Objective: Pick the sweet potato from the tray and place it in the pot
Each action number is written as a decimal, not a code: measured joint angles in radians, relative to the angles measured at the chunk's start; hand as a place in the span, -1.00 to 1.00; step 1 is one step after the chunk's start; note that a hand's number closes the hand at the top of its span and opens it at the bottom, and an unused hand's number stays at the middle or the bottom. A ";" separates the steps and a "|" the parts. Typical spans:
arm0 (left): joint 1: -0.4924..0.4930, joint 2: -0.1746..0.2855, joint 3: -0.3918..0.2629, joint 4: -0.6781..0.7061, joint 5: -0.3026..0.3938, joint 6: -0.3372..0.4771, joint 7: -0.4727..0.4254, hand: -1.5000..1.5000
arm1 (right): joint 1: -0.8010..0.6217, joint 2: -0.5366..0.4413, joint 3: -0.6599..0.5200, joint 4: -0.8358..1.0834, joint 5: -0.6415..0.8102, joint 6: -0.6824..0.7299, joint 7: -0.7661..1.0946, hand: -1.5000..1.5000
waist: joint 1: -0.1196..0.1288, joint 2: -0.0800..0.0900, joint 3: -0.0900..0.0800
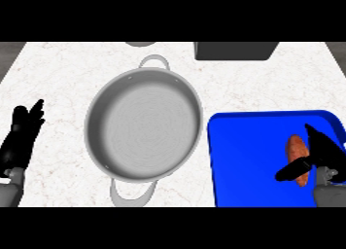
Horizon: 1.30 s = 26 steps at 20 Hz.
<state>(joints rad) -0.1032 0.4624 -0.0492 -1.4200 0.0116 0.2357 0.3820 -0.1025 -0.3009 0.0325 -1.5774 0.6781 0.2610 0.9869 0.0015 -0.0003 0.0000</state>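
Note:
An orange-brown sweet potato point(296, 151) lies on the blue tray point(248, 160) at the right, towards the tray's right side. My right hand point(320, 156) is over the tray, its fingers straight along the potato's right side and its thumb crossing over the potato's near end; it is open. The grey pot point(144, 124) with two loop handles stands in the middle of the counter, with nothing inside. My left hand point(19, 138) rests open at the left edge, fingers up.
A dark grey box point(235, 50) stands at the counter's far edge, right of centre. A grey round object point(140, 44) shows partly at the far edge. The white marble counter point(61, 78) spreads around the pot.

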 measured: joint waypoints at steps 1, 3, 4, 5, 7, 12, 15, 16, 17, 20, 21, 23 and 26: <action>0.014 -0.004 0.001 -0.019 -0.009 -0.002 0.006 0.00 | -0.002 0.002 -0.009 0.017 0.000 0.001 -0.009 -1.00 | 0.001 0.000 0.000; 0.013 -0.011 0.020 -0.013 -0.017 -0.021 0.002 0.00 | 0.001 -0.002 -0.033 0.047 0.001 -0.002 -0.037 -1.00 | 0.000 0.000 0.000; 0.021 -0.019 0.022 -0.018 -0.027 -0.024 0.000 0.00 | -0.003 0.009 -0.036 0.054 0.006 -0.006 -0.038 -1.00 | 0.000 0.000 0.000; 0.013 -0.023 0.032 -0.007 -0.034 -0.032 -0.002 0.00 | -0.001 0.009 -0.047 0.061 0.005 -0.006 -0.046 -1.00 | 0.000 0.000 0.000; 0.021 -0.032 0.050 -0.013 -0.040 -0.047 -0.007 0.00 | 0.007 0.018 -0.049 0.090 0.021 -0.020 -0.068 -1.00 | 0.000 0.000 0.000; -0.011 -0.063 0.079 0.017 -0.080 -0.066 -0.006 0.00 | -0.012 0.044 -0.064 0.143 0.040 -0.032 -0.085 1.00 | -0.001 0.000 0.000; -0.002 -0.069 0.104 -0.003 -0.090 -0.090 0.005 0.00 | -0.022 0.040 -0.083 0.166 0.043 -0.037 -0.115 1.00 | -0.002 -0.002 -0.004; -0.001 -0.069 0.110 -0.013 -0.091 -0.094 0.011 0.00 | -0.018 0.036 -0.084 0.168 0.053 -0.054 -0.137 1.00 | -0.002 -0.003 -0.006; 0.004 -0.075 0.110 -0.017 -0.096 -0.095 0.007 0.00 | -0.017 0.025 -0.086 0.172 0.062 -0.062 -0.162 1.00 | -0.001 -0.003 -0.006; 0.018 -0.093 0.109 -0.032 -0.110 -0.097 0.009 0.00 | -0.021 0.016 -0.069 0.197 0.113 -0.098 -0.196 1.00 | -0.001 -0.005 -0.008; 0.009 -0.089 0.119 -0.006 -0.109 -0.105 -0.006 0.00 | -0.017 0.009 -0.062 0.190 0.124 -0.098 -0.208 1.00 | -0.002 -0.004 -0.007; 0.009 -0.099 0.117 -0.020 -0.121 -0.105 0.006 0.00 | -0.020 -0.001 -0.054 0.196 0.150 -0.107 -0.225 1.00 | -0.001 -0.003 -0.005; 0.007 -0.106 0.128 -0.011 -0.124 -0.117 -0.004 0.00 | -0.036 -0.006 -0.039 0.174 0.184 -0.099 -0.217 1.00 | -0.001 -0.003 -0.003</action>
<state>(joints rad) -0.0966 0.3563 0.0789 -1.4307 -0.1129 0.1184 0.3782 -0.1389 -0.3069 -0.0066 -1.4038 0.8618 0.1620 0.7700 0.0002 -0.0028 -0.0032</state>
